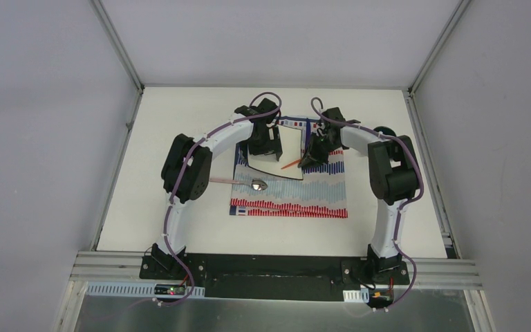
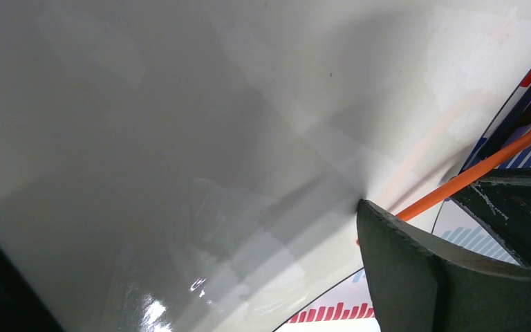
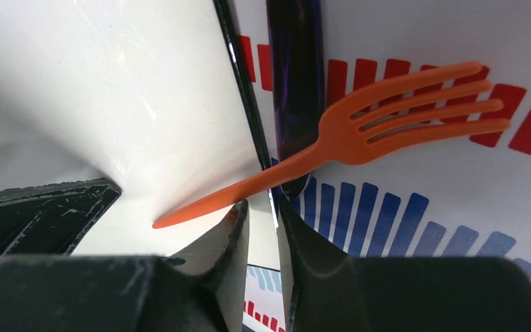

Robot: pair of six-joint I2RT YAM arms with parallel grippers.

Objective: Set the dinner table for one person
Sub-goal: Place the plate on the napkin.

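Note:
On the dinner table [image 1: 173, 131] lies a striped cloth [image 1: 318, 197] with a white square plate [image 1: 287, 149] on it. An orange fork [image 1: 291, 164] [image 3: 387, 104] lies across the plate's right rim, handle on the plate [image 3: 110, 83], tines on the cloth [image 3: 456, 207]. My right gripper [image 1: 316, 155] [image 3: 264, 214] is shut on that rim, one finger inside and one outside, right below the fork's handle. My left gripper [image 1: 263, 146] [image 2: 180, 242] hangs open just above the plate's [image 2: 214, 124] left part, one fingertip [image 2: 370, 214] touching it. The fork [image 2: 484, 169] shows beyond that fingertip.
A metal spoon [image 1: 258, 185] with a pale pink handle lies on the cloth's left edge, in front of the plate. A glossy dark purple strip [image 3: 294, 83] runs along the plate's right rim under the fork. A small black object [image 1: 385, 130] sits behind the right arm.

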